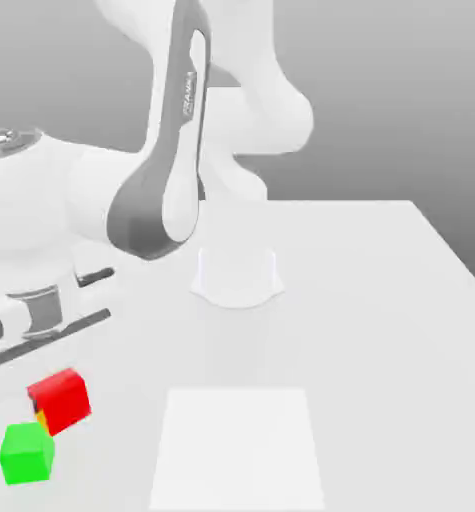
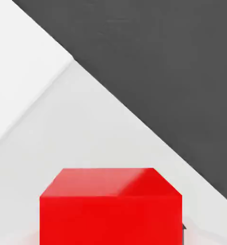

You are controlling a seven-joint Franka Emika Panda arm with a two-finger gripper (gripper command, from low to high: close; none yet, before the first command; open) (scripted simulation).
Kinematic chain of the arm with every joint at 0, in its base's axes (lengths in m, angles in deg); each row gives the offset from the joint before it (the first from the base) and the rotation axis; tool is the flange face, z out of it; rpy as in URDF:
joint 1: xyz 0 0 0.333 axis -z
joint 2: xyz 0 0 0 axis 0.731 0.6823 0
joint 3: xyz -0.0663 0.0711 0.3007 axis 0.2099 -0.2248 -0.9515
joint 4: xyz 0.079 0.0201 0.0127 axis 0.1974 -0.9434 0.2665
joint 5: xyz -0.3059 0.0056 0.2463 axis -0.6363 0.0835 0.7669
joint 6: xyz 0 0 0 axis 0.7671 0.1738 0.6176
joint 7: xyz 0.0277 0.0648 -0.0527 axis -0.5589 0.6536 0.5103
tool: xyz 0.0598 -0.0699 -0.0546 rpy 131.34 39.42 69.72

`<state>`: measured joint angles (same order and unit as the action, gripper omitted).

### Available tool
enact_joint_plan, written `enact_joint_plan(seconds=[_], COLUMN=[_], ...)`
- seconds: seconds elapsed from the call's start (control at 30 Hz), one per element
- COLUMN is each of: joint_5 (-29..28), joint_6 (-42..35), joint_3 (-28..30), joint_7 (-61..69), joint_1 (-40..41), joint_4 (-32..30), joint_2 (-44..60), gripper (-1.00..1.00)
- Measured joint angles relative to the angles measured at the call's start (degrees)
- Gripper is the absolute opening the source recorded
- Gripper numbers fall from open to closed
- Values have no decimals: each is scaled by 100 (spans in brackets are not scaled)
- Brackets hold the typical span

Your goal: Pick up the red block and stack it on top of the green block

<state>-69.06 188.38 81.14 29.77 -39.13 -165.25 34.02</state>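
The red block (image 1: 61, 400) sits near the front of the exterior view's left side, directly under my white hand. In the hand view the red block (image 2: 110, 206) is very close, right where my fingers meet. My gripper (image 1: 53, 390) is shut on the red block. The green block (image 1: 27, 453) rests on the white table just in front of and to the left of the red one, almost touching its lower corner. I cannot tell whether the red block is off the table.
My arm's grey and white links (image 1: 171, 160) lean over the table's left half. The round base mount (image 1: 237, 275) stands mid-table. A brighter white square patch (image 1: 239, 450) lies at the front centre. The table edge (image 2: 148, 129) borders dark floor.
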Motion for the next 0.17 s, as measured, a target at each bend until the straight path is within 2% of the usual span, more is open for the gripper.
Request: enact_joint_plan(seconds=[0.03,0.07,0.17], joint_5=[148,257,257], joint_6=[158,265,264], joint_3=[-117,-185,-185], joint_7=[127,216,216], joint_1=[140,214,214], joint_4=[31,49,49], joint_2=[203,338,338], gripper=[-100,100,100])
